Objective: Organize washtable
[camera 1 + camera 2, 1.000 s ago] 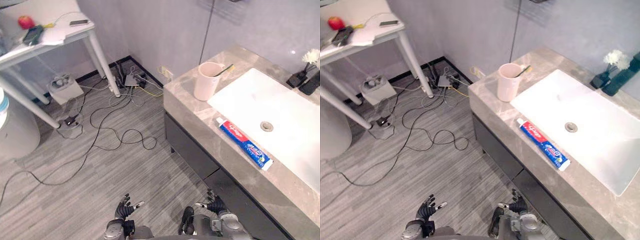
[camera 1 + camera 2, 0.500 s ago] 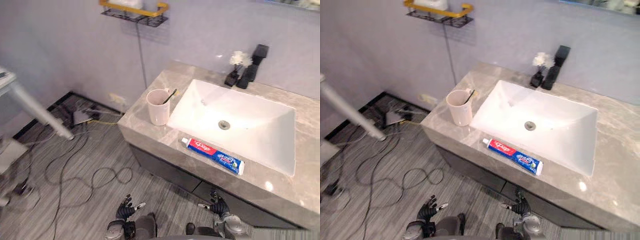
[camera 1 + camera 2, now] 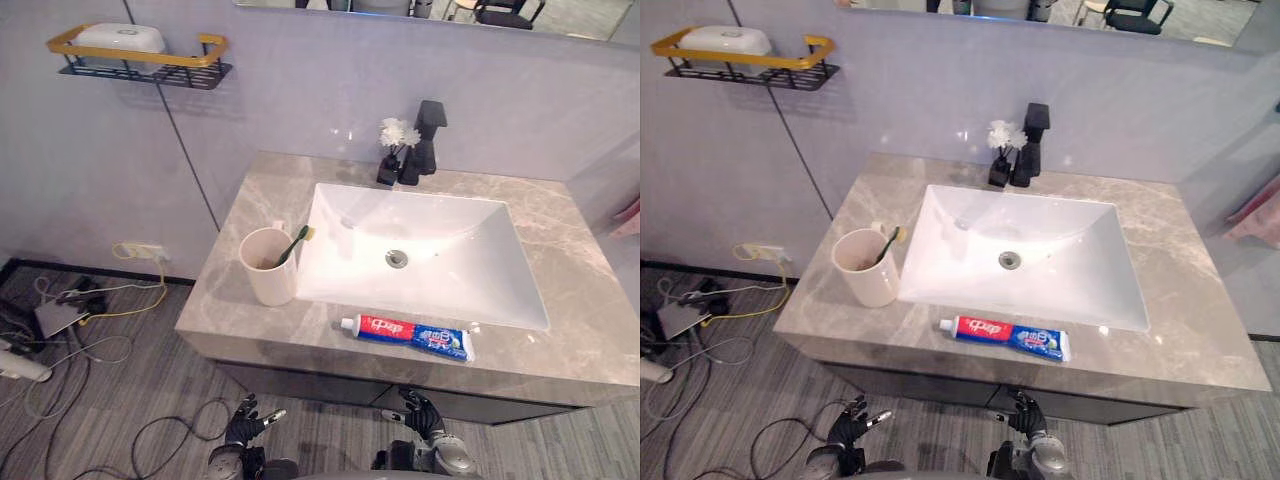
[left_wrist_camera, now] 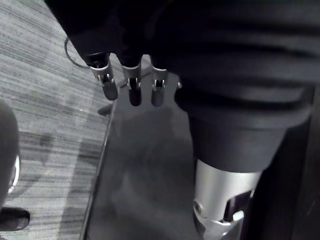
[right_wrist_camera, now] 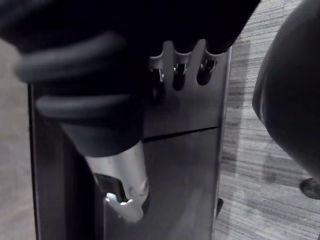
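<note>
Grey marble counter sits mid-frame with a white sink sunk into it, drain at the middle, nothing else in the bowl.

Containers:
- beige cup on the counter, just left of the sink, upright, with a toothbrush leaning out of it towards the sink
- wire shelf with a yellow rim on the wall, upper left, holding a white oblong thing (can't tell what it is)
- small dark vase with white flowers behind the sink, touching or just beside the black tap

Toothpaste tube lies flat on the front strip of counter, parallel to the sink's front edge, cap to the left.

Versus half a second back: the whole view has swung, so the camera moved and the counter is now seen square-on instead of at an angle. Cup, tube, vase and tap keep the same layout relative to each other. Both hands are as low as before, at the bottom edge.

Left hand sits bottom, left of centre, over the striped floor, fingers straight and slightly apart, thumb out, holding nothing. Right hand sits bottom, right of centre, below the counter's front edge, fingers loosely extended in front of the dark cabinet front, touching nothing, well below the cup and tube.
</note>
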Controlling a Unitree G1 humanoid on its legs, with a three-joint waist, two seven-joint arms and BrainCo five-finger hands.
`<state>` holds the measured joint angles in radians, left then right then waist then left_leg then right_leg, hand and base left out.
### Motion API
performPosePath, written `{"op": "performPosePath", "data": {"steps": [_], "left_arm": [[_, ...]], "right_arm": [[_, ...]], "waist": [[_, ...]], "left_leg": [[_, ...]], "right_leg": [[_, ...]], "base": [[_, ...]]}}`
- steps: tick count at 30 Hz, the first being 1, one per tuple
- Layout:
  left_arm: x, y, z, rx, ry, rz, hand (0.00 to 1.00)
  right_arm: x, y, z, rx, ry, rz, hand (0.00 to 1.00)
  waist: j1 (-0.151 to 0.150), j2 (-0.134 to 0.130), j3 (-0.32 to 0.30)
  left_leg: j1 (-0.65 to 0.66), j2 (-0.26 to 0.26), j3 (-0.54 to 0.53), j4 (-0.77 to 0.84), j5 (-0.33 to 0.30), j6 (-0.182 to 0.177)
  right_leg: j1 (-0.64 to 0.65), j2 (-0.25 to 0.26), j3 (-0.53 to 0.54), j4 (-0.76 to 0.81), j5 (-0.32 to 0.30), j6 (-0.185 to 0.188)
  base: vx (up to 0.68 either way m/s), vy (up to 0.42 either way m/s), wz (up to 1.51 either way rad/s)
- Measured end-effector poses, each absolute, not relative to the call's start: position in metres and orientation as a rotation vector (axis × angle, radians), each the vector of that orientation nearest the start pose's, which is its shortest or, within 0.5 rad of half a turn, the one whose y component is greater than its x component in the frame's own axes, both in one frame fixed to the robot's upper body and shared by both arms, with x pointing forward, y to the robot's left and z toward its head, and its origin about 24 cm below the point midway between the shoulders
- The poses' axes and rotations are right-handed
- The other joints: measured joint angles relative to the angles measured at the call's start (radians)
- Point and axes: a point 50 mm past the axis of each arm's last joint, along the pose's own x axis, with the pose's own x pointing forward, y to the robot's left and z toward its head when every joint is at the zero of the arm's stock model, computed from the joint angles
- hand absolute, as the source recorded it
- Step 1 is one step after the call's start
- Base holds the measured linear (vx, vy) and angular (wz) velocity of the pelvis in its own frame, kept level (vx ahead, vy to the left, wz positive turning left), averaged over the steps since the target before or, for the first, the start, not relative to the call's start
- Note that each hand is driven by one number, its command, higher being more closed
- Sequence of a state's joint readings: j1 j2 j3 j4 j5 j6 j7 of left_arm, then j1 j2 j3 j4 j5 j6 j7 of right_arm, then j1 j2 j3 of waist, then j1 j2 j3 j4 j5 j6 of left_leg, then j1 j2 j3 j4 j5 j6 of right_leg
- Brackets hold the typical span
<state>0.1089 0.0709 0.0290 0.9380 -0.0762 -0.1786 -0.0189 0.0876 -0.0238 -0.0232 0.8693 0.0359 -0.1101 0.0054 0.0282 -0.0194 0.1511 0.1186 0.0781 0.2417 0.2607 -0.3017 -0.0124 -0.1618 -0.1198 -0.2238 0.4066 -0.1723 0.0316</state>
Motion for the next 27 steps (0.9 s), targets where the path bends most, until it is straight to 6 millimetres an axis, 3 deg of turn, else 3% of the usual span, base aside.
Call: {"op": "performPosePath", "data": {"steps": [2,4,5,8,9,13,14,20,27], "left_arm": [[0.120,0.176,-0.146,-0.046,0.868,0.102,0.00],[0.121,0.175,-0.146,-0.050,0.864,0.103,0.00],[0.122,0.176,-0.145,-0.051,0.857,0.107,0.00],[0.121,0.180,-0.145,-0.067,0.863,0.145,0.00],[0.120,0.181,-0.145,-0.078,0.868,0.159,0.00],[0.119,0.180,-0.145,-0.074,0.867,0.156,0.00],[0.118,0.181,-0.145,-0.071,0.866,0.156,0.00],[0.111,0.183,-0.148,-0.067,0.891,0.154,0.00],[0.106,0.187,-0.150,-0.061,0.904,0.161,0.00]], "right_arm": [[0.138,-0.175,-0.140,0.013,0.857,-0.085,0.00],[0.134,-0.182,-0.141,0.003,0.872,-0.104,0.00],[0.126,-0.187,-0.142,0.003,0.888,-0.126,0.00],[0.117,-0.191,-0.145,0.042,0.911,-0.176,0.00],[0.116,-0.192,-0.145,0.046,0.914,-0.185,0.00],[0.113,-0.198,-0.145,0.051,0.910,-0.227,0.00],[0.113,-0.197,-0.145,0.056,0.907,-0.229,0.00],[0.100,-0.199,-0.150,0.079,0.938,-0.267,0.00],[0.098,-0.197,-0.154,0.086,0.969,-0.271,0.00]], "waist": [[-0.001,0.034,0.008],[-0.007,0.042,0.012],[-0.008,0.040,0.012],[0.011,0.048,0.017],[0.012,0.044,0.019],[0.014,0.056,0.006],[0.012,0.046,-0.002],[0.009,0.032,-0.025],[0.013,0.026,-0.028]], "left_leg": [[-0.008,0.028,-0.032,0.002,0.012,-0.022],[-0.035,0.051,-0.053,0.062,0.009,-0.031],[-0.074,0.082,-0.067,0.183,0.007,-0.034],[-0.148,0.129,-0.077,0.385,0.030,-0.073],[-0.173,0.137,-0.079,0.413,0.017,-0.063],[-0.124,0.106,-0.105,0.149,0.011,-0.068],[-0.095,0.089,-0.103,0.084,0.012,-0.067],[-0.034,0.009,-0.090,-0.042,0.067,-0.024],[0.001,-0.014,-0.095,-0.121,0.104,-0.018]], "right_leg": [[0.018,0.031,-0.012,-0.053,0.003,-0.006],[0.049,0.049,-0.032,-0.094,0.010,-0.016],[0.100,0.068,-0.051,-0.136,0.014,-0.023],[0.159,0.097,-0.046,-0.183,0.022,-0.035],[0.165,0.101,-0.042,-0.203,0.031,-0.039],[0.176,0.101,-0.017,-0.254,0.076,-0.013],[0.178,0.100,-0.014,-0.290,0.098,-0.003],[0.238,0.057,0.008,-0.414,0.177,0.029],[0.249,0.053,0.012,-0.446,0.207,0.023]], "base": [[0.15,-0.168,-0.07],[0.09,-0.126,0.23],[0.12,-0.159,0.27],[0.07,-0.051,-0.06],[0.05,0.020,-0.10],[0.03,0.084,-0.11],[0.03,0.120,-0.15],[-0.02,0.119,-0.04],[-0.03,0.017,0.00]]}}
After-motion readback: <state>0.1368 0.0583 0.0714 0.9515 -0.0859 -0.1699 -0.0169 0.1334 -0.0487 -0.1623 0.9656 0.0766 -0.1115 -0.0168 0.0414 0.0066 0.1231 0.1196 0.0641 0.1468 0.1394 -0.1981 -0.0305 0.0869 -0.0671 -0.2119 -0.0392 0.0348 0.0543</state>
